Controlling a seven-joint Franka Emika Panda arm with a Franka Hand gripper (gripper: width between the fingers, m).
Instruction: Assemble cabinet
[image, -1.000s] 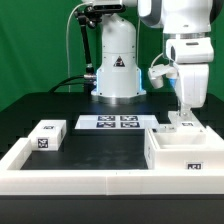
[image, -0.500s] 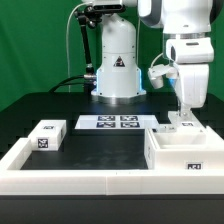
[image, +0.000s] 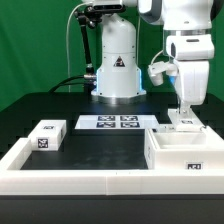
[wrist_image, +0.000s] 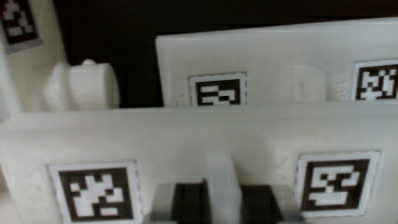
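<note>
Black tabletop (image: 105, 150) lies open beside the cabinet (image: 170, 158), jaws at its far wall, most likely gripping it.

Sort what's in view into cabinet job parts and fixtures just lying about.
Job:
large white plastic cabinet box with tag markers
small white tagged block, probably a loose part

Lying about:
thin flat white marker board
long low white border wall

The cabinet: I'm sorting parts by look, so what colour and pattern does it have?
White cabinet with square black-and-white tags, clearest in the exterior view.
</note>
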